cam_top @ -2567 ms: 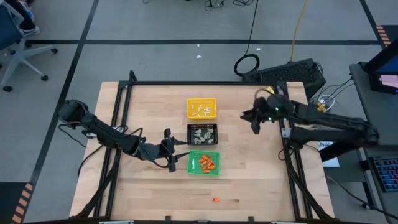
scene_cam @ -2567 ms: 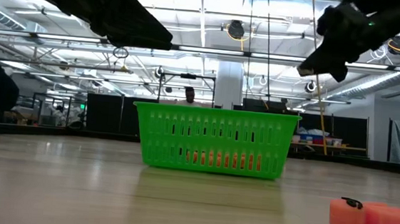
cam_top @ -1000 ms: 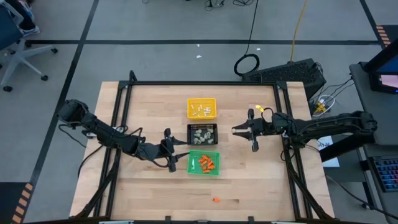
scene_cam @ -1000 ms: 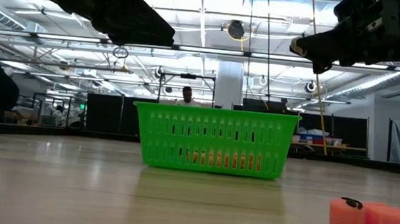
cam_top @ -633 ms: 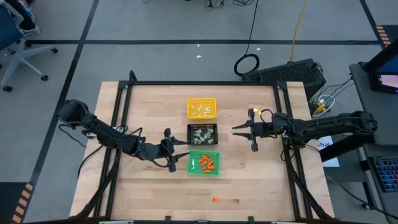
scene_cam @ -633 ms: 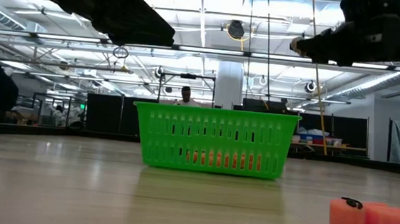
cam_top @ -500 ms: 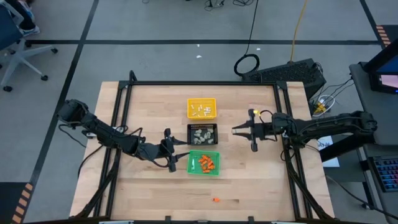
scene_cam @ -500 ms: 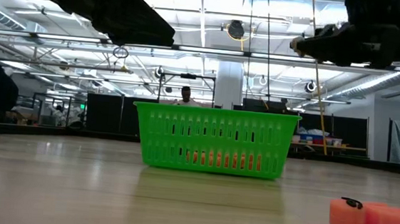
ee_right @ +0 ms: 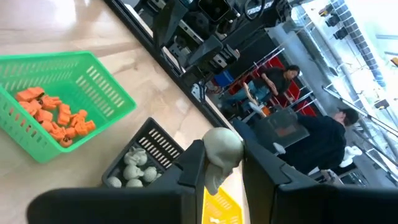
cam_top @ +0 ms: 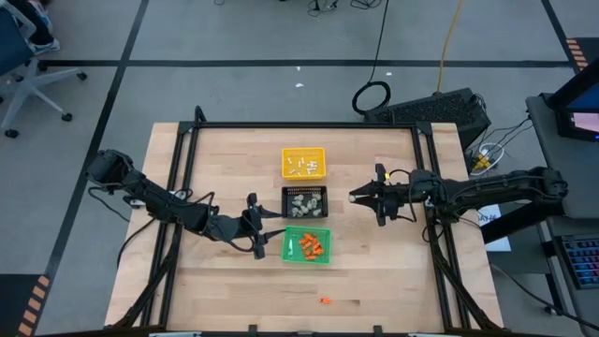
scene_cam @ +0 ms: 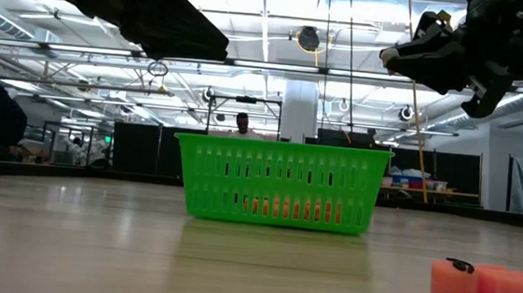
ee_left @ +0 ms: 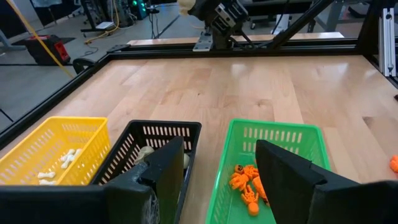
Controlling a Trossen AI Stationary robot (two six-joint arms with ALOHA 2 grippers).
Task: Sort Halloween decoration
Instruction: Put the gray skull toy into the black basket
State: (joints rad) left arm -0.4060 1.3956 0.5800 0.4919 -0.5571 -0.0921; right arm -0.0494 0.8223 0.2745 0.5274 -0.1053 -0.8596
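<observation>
Most pieces already lie sorted in the yellow tray (cam_top: 303, 162), black tray (cam_top: 305, 201) and green tray (cam_top: 307, 245). The right tool (ee_right: 221, 163) grips a beige-grey lump (ee_right: 220, 151) at centre right; the left tool (ee_left: 219, 169) gapes empty. One orange bit (cam_top: 325, 300) remains on the counter (cam_top: 225, 168), lower centre.

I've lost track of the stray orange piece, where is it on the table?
High view: the stray orange piece lies alone on the bare table near its front edge, just below the green tray, outside every tray.

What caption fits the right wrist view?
Right gripper holding a beige-grey lump above the black tray.
</observation>
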